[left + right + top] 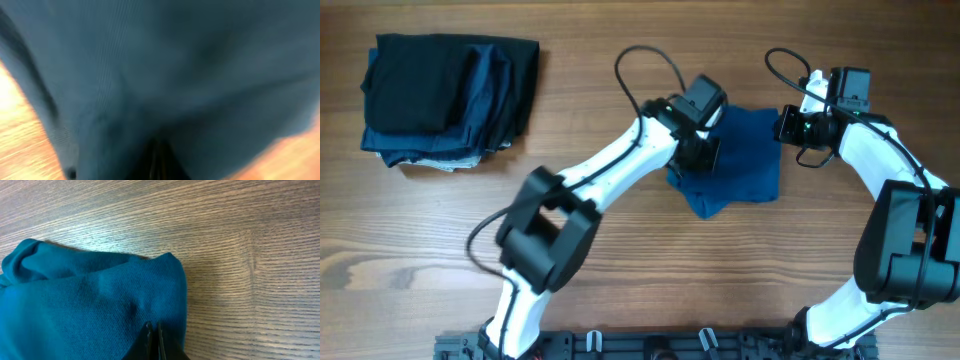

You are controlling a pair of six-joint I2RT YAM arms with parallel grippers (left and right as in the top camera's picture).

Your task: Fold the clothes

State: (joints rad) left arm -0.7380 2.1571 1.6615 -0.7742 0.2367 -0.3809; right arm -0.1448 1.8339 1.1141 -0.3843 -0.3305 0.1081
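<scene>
— Where do the fingers stand?

— The left fingers are clenched on a bunch of the blue shirt at its left edge. The left wrist view is blurred, but its dark tips meet in fabric that fills nearly the whole view.

— And the other arm?

— The right fingers are pinched together on the shirt's upper right corner. The right wrist view shows the tips closed on a rounded fold of ribbed knit.

— How does the shirt lie?

— It lies mostly flat, folded into a rough square on the wooden bench, between the two arms, with one point of cloth trailing toward the robot's base.

— Anything else on the bench?

— A stack of folded dark garments, black and navy, lies well apart from the shirt, off to its left.
</scene>
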